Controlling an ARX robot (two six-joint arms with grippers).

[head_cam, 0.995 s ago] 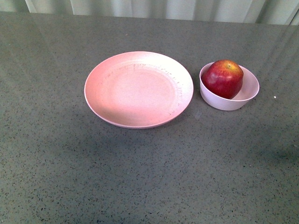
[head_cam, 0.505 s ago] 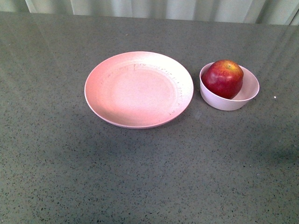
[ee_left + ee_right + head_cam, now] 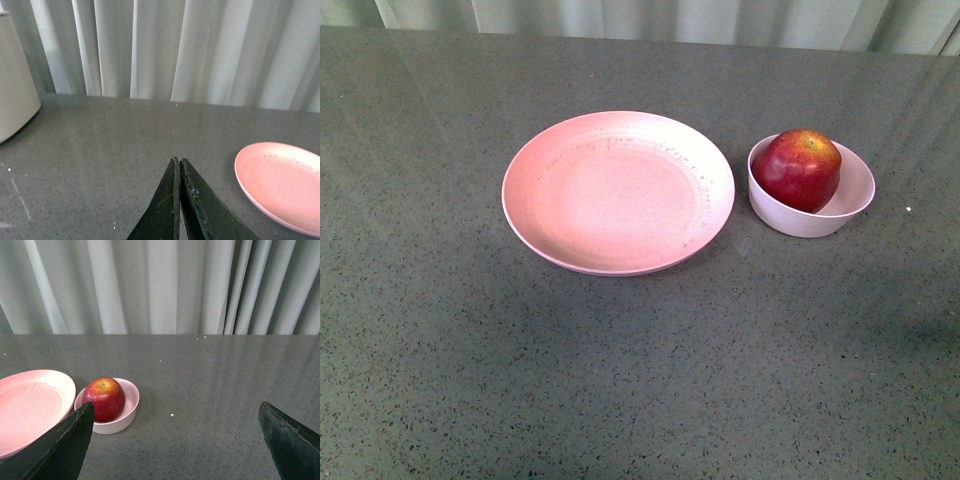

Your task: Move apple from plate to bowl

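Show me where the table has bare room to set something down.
The plate is empty. The table is bare in front of the plate and bowl, to the plate's left, and behind both toward the curtain. Only the narrow gap between plate and bowl, which holds the apple, is tight.

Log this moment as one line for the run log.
apple: in bowl | plate: bare | left gripper: shut, holding nothing | right gripper: open, clear of bowl | task: looks done
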